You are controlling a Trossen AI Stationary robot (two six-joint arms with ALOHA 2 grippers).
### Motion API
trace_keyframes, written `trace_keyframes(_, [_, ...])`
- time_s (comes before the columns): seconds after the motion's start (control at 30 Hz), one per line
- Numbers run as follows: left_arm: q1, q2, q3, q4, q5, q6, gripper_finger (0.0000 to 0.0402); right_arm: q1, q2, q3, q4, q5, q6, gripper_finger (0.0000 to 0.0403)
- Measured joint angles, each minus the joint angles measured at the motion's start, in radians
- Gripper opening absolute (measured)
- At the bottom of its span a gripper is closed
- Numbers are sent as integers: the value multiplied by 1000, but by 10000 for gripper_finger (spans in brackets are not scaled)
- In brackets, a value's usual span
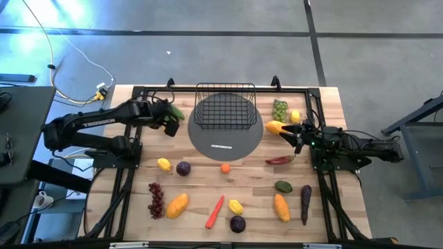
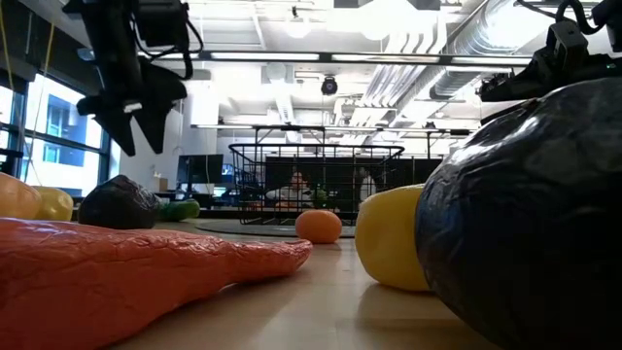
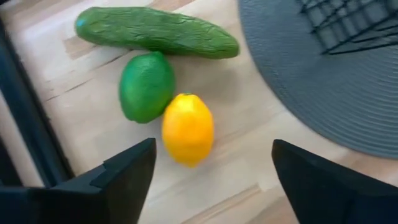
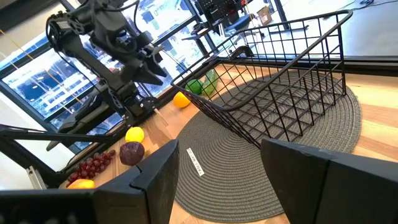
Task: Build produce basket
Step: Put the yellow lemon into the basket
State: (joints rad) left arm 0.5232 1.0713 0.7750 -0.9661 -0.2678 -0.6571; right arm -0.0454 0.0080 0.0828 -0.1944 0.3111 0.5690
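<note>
High view: black wire-mesh basket point(image 1: 224, 105) empty on grey mat point(image 1: 228, 142); left hand point(image 3: 211, 168) spread wide; right hand point(image 4: 217, 168) half open.

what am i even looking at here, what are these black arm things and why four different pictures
These are two robot arms at a wooden table, each ending in a two-finger gripper. One picture looks straight down from above, one looks level across the table top, and two come from cameras on the arms' wrists.

The left gripper hangs open above a yellow lemon, a lime and a cucumber, holding nothing. The right gripper is open too, near an orange mango, and faces the black wire basket.

The basket sits empty on a round grey mat. Toy fruits and vegetables are scattered around it, such as red grapes, a carrot and a red chili.
</note>
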Motion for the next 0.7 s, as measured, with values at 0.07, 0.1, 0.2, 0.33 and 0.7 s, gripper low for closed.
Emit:
trace_keyframes(0.07, [0,21,0,-8,-12,-14,336,0,0,0,0,0,0,209])
trace_keyframes(0.1, [0,33,0,-12,-15,-21,342,0,0,0,0,0,0,209])
trace_keyframes(0.2, [8,68,0,-16,-7,-24,349,0,0,0,0,0,0,209])
trace_keyframes(0.33, [16,116,0,-16,10,-23,349,0,0,0,0,0,0,209])
trace_keyframes(0.7, [20,228,-1,6,17,-28,349,0,0,0,0,0,0,209])
